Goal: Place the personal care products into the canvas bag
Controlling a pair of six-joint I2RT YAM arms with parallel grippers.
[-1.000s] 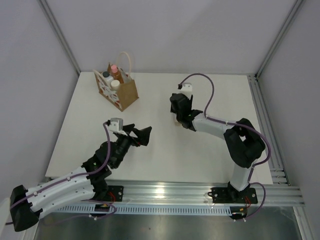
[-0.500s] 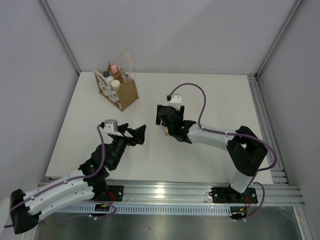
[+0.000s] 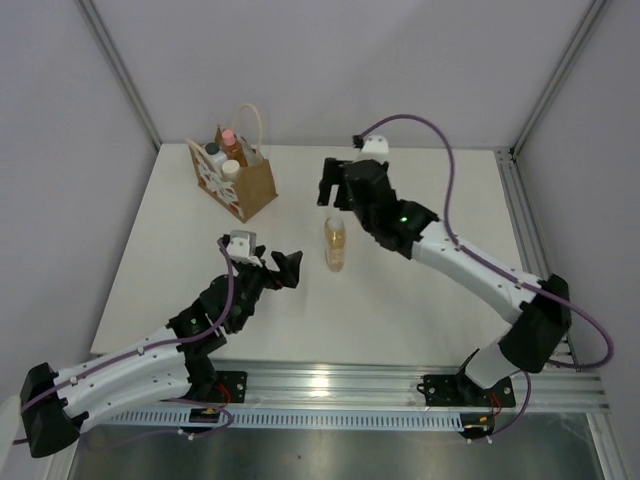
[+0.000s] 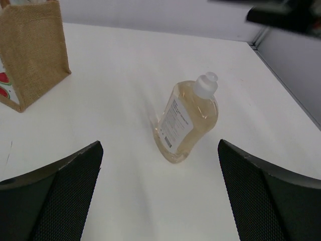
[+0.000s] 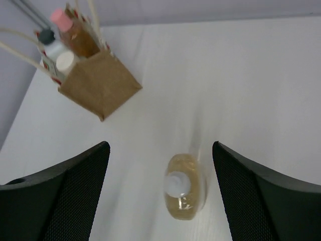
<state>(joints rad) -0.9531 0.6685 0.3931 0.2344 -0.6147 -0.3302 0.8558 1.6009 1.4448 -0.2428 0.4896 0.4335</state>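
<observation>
A tall amber bottle (image 3: pixel 335 245) with a white cap stands upright on the table, free of both grippers. In the right wrist view the amber bottle (image 5: pixel 184 187) is seen from above, below my open right gripper (image 5: pixel 160 145), which hangs over it (image 3: pixel 335 192). My left gripper (image 3: pixel 286 268) is open, just left of the bottle; the amber bottle (image 4: pixel 188 120) shows ahead of the left gripper (image 4: pixel 159 146). The canvas bag (image 3: pixel 245 185) stands at the far left with a pink-capped bottle (image 3: pixel 228 136), a black-capped white one (image 3: pixel 212 152) and a cream one (image 3: pixel 231 168) inside.
The canvas bag (image 5: pixel 98 83) has cream loop handles (image 3: pixel 252 118) standing up above its mouth. The bag's plain tan side (image 4: pixel 35 55) faces the left wrist camera. Aluminium frame rails (image 3: pixel 535 250) run along the table's right edge.
My right gripper has opened, let go of the amber bottle and lifted up and back; the bottle now stands alone. My left gripper has stayed nearly still.
</observation>
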